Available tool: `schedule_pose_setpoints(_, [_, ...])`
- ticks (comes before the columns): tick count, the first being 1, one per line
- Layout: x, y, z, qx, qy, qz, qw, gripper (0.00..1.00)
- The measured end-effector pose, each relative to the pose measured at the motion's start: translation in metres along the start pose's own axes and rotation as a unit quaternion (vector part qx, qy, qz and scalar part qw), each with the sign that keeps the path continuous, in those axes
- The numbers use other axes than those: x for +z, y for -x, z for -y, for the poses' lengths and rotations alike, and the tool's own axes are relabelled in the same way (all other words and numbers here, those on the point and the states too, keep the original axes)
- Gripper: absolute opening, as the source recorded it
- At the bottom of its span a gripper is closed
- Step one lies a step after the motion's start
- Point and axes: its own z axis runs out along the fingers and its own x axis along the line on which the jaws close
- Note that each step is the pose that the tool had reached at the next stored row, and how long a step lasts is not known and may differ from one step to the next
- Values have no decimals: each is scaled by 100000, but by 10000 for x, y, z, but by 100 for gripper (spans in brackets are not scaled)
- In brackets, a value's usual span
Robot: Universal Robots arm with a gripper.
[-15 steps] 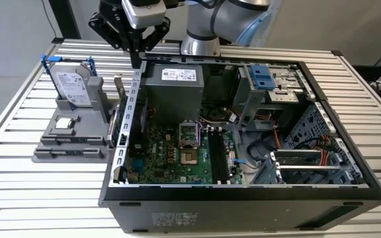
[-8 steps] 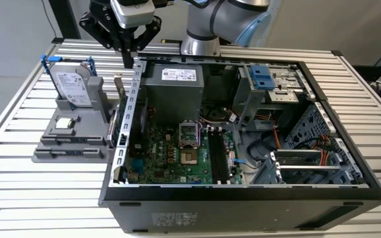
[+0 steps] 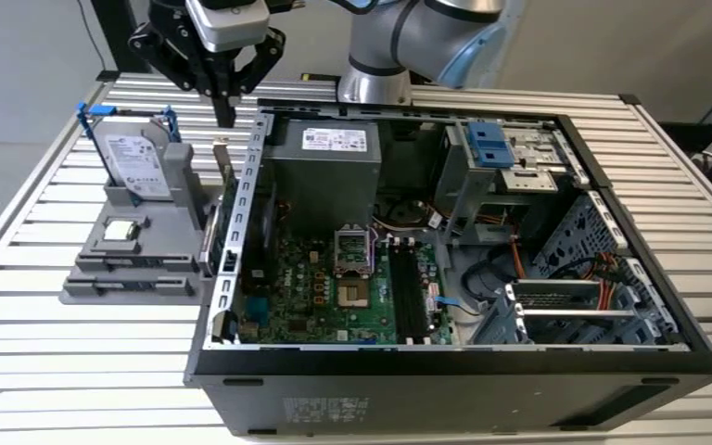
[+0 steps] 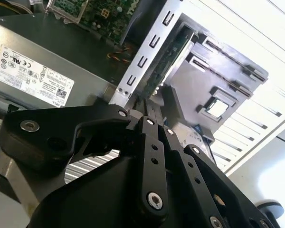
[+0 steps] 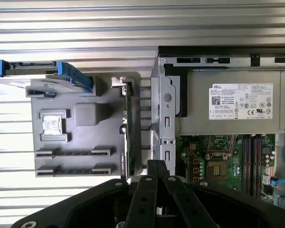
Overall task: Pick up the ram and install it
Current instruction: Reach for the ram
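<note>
Exterior view: the claw [image 3: 223,111], fingers together and empty, hung above the expansion card, which stood on edge in the grey holder [image 3: 133,269] beside the computer case [image 3: 455,371].

First wrist view: the ram [image 5: 128,128] sat in its holder slot, ungrasped.

Second wrist view: the closed claw [image 4: 148,110] pointed at the expansion card's [image 4: 168,59] end.

Assessment: pick-up was not yet made; installation was outstanding.

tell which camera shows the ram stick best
The first wrist view: the ram stands on edge in the grey holder, most of its length visible. The second wrist view shows it as a slanted strip in the holder; the exterior view, a sliver at the front of the holder.
</note>
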Motion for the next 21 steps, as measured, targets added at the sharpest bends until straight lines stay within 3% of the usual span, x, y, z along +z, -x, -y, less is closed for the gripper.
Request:
schedule_pose_setpoints(7, [-3, -133, 4, -1007, 15, -51, 99995, 0])
schedule_pose_setpoints(21, [-10, -509, 17, -1393, 24, -68, 99990, 0])
